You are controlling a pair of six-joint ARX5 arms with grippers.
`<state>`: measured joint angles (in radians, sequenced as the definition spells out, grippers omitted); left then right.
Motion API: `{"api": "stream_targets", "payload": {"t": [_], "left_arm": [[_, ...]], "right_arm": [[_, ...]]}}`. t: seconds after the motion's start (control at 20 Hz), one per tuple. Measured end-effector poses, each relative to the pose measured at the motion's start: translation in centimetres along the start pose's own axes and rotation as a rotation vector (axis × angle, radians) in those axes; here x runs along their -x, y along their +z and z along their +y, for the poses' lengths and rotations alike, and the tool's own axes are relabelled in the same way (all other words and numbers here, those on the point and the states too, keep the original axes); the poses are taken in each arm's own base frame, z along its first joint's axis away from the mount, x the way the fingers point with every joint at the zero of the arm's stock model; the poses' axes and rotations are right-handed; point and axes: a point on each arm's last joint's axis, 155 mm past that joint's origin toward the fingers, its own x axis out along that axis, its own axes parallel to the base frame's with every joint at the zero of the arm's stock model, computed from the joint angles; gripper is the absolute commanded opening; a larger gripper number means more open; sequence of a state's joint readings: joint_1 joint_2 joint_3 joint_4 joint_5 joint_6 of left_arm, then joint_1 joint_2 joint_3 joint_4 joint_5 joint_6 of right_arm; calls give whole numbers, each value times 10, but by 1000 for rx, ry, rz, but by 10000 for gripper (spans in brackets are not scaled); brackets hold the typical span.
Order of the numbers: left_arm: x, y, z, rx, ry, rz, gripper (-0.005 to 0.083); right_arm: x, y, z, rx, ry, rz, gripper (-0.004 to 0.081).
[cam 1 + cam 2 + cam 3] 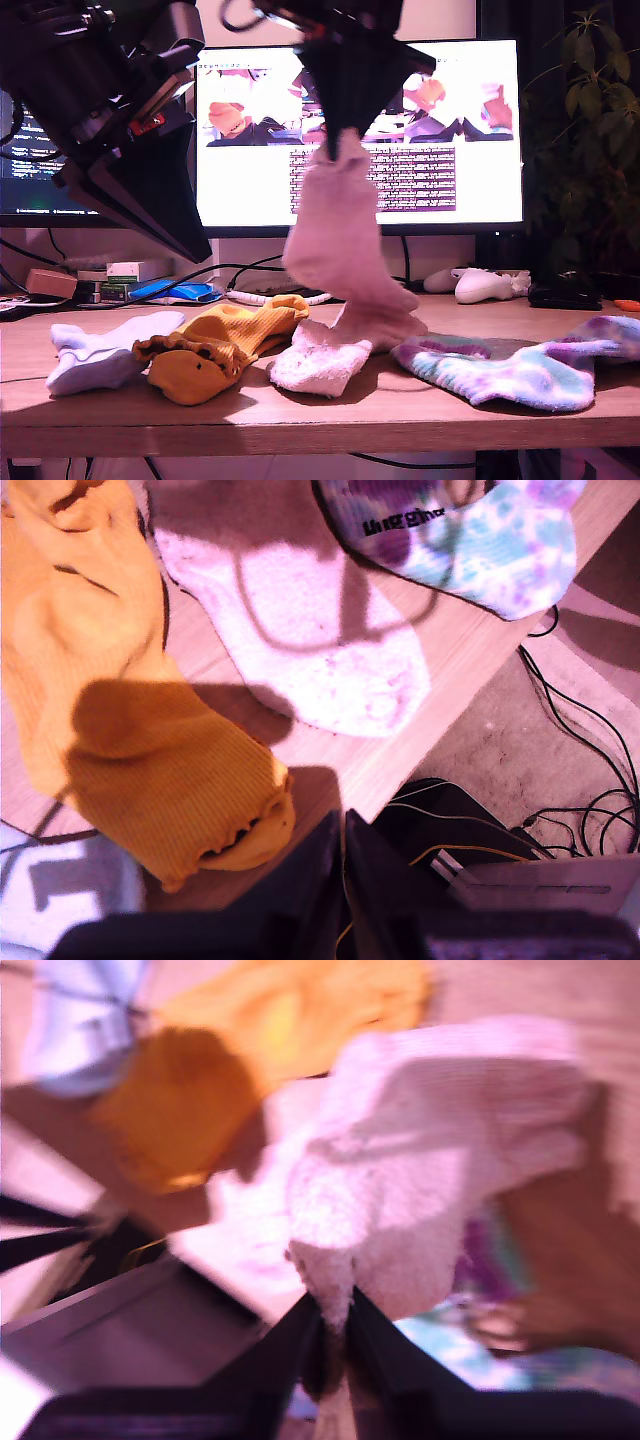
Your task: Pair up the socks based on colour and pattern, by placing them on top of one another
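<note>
You see my second gripper [335, 1325] pinched on the cuff of a pink sock [335, 250], which hangs over the table [300, 410] with its toe touching a second pink sock [320, 362] lying flat. That wrist view is blurred, so you get little detail there. My first gripper [340, 865] hovers with jaws pressed together, holding nothing, above the mustard sock [225, 345]. A lavender-white sock [100, 355] lies at the exterior view's left, a tie-dye sock [520, 370] at its right, cut off by the edge.
</note>
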<state>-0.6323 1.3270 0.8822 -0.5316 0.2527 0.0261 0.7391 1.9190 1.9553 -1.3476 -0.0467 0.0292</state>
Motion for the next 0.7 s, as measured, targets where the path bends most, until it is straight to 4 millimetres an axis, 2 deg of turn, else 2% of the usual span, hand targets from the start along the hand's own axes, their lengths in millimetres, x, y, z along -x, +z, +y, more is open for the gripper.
{"api": "stream_targets", "payload": {"t": [0.15,0.4,0.45,0.6,0.7], "left_arm": [[0,0,0,0,0,0,-19],[0,0,0,1,0,0,-19],[0,0,1,2,1,0,-19],[0,2,1,1,3,-9,-19],[0,9,5,-4,19,-35,-19]], "right_arm": [[-4,-1,11,15,30,12,300],[-4,-3,11,16,29,18,285],[-4,-2,9,16,22,15,235],[-4,9,-6,10,-44,-29,-20],[-2,24,-21,-3,-97,-87,-11]]}}
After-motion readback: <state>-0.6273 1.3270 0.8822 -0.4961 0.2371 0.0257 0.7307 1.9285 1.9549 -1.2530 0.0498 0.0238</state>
